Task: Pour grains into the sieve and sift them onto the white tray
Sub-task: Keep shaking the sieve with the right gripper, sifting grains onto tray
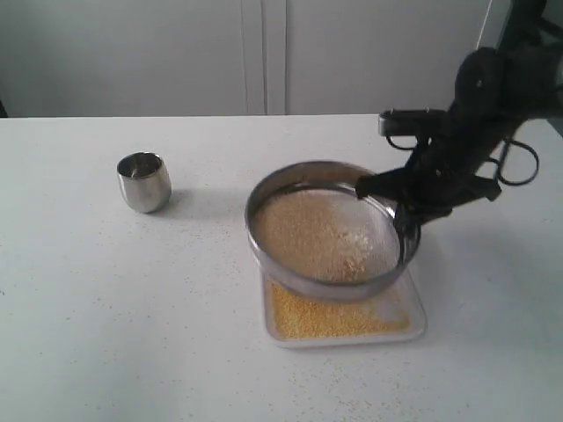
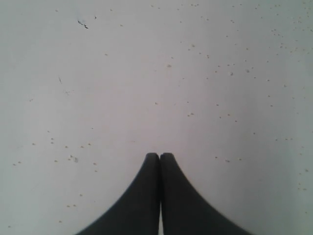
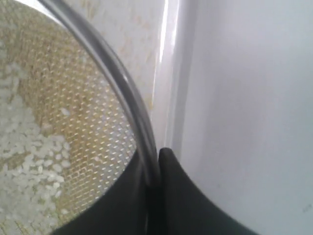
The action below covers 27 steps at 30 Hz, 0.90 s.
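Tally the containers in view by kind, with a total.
Cup: 1
Sieve: 1
Tray: 1
Total: 3

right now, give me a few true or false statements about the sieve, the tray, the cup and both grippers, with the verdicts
1. The right gripper is clamped on the rim of the sieve. True.
2. The steel cup lies tipped on its side. False: it stands upright on the table, apart from the sieve.
3. The white tray has nothing on it. False: a layer of yellow granules covers much of it.
4. Pale kernels lie on the sieve's mesh. True.
5. The left gripper holds the steel cup. False: its fingers are shut on nothing, above bare table.
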Each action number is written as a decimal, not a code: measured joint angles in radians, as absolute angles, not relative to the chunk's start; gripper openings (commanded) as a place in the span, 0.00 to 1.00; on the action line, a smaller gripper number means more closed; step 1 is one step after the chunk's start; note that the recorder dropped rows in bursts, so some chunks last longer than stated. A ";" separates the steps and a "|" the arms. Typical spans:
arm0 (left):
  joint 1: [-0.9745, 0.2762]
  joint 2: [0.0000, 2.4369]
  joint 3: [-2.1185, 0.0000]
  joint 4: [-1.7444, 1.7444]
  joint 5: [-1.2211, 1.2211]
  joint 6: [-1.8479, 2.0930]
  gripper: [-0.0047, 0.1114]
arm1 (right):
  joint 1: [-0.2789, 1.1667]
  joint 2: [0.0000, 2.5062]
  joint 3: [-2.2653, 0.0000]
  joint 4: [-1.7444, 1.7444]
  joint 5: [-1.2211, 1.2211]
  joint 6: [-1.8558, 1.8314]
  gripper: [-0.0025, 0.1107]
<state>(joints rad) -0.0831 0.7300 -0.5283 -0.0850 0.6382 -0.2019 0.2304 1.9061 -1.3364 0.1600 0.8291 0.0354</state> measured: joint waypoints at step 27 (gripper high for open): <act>-0.083 0.730 -0.528 -0.085 0.638 -0.202 0.04 | 0.171 1.859 -1.242 0.209 0.768 -0.014 0.02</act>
<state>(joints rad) -0.0831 0.7300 -0.5283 -0.0850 0.6382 -0.2019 0.1710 1.8590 -1.2420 0.2094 0.7685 -0.0143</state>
